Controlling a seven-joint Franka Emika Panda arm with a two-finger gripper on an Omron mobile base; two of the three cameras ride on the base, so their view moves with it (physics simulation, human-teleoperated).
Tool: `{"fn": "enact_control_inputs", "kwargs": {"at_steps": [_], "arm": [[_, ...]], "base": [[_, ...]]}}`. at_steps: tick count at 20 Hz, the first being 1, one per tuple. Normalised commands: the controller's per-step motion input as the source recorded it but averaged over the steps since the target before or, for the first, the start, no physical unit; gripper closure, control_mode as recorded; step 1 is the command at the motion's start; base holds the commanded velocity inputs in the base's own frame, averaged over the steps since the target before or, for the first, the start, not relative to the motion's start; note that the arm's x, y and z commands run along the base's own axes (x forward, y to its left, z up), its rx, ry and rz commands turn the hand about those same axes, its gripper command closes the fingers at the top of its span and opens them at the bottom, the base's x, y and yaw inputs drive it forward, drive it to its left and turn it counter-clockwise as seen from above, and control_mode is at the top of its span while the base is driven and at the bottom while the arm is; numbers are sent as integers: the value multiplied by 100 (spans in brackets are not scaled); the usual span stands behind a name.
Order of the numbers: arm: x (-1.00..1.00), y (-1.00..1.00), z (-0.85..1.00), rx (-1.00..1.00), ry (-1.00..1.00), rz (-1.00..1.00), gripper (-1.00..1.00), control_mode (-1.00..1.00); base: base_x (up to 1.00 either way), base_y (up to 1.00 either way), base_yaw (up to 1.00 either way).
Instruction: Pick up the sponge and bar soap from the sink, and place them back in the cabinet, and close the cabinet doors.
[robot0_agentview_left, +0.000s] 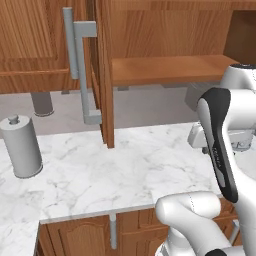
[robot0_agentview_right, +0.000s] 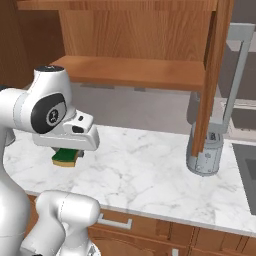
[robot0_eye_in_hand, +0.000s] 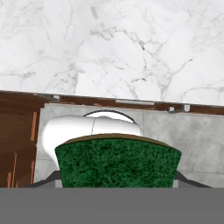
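Sponge (robot0_eye_in_hand: 118, 162) pinched in the gripper (robot0_agentview_right: 66, 154), above the marble counter (robot0_agentview_right: 150, 170).

In the hand view, dark green top across the lower middle, clamped between the jaws. In the right base view, green and yellow pad at centre left, tucked under the white hand, clear of the countertop. Cabinet (robot0_agentview_right: 135, 70) open across the top, plain wooden shelf bare, cabinet doors (robot0_agentview_left: 102, 75) swung outward. Grey canister (robot0_agentview_left: 21, 146) at left of the left base view.

The white marble counter (robot0_agentview_left: 125, 165) carries a grey canister (robot0_agentview_left: 21, 146), apparently standing upright.
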Motion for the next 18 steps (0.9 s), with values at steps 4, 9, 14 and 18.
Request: {"fn": "enact_control_inputs", "kwargs": {"at_steps": [4,9,14,18], "arm": [[0,0,0,0,0,0,100,100],[0,0,0,0,0,0,100,100],[0,0,0,0,0,0,100,100],[0,0,0,0,0,0,100,100]], "base": [[15,0,-5],[8,0,-6],[2,0,-2],[0,0,0]]}}
